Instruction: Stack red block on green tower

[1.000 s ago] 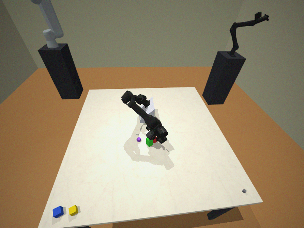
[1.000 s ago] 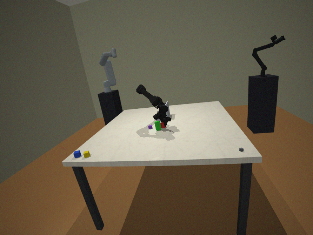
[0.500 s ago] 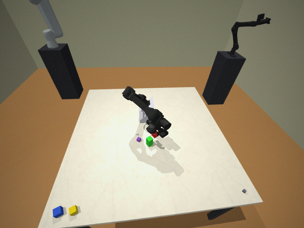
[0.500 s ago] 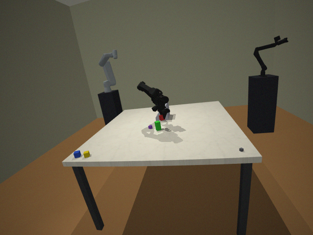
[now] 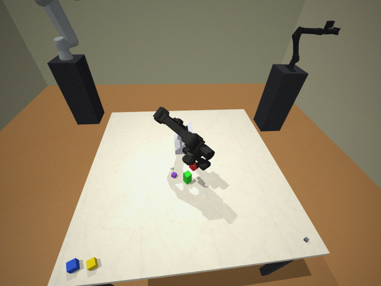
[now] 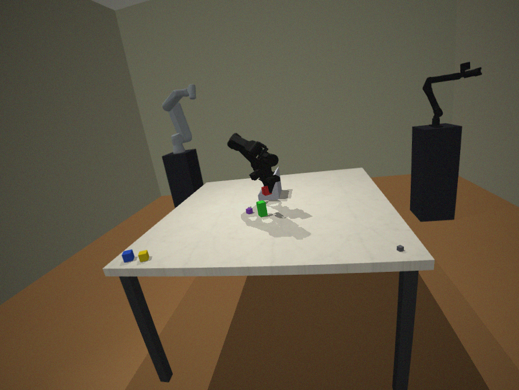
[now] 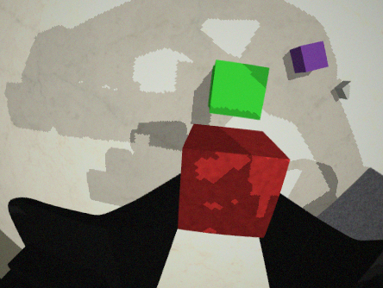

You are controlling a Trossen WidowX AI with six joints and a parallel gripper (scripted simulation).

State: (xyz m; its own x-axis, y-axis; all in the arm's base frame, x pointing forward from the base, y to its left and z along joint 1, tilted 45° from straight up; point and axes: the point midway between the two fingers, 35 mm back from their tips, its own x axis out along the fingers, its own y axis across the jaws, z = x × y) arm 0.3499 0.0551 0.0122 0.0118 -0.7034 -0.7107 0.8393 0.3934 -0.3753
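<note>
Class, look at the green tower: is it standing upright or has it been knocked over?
Upright. The green tower stands taller than wide on the table, with the red block held above it in the gripper.

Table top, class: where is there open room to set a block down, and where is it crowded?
Open stretches of the table: the wide band between the green tower and the blue cube and yellow cube, and the right side up to the small grey cube. Crowded: the centre, where the gripper holds the red block near the tower and purple cube.
</note>
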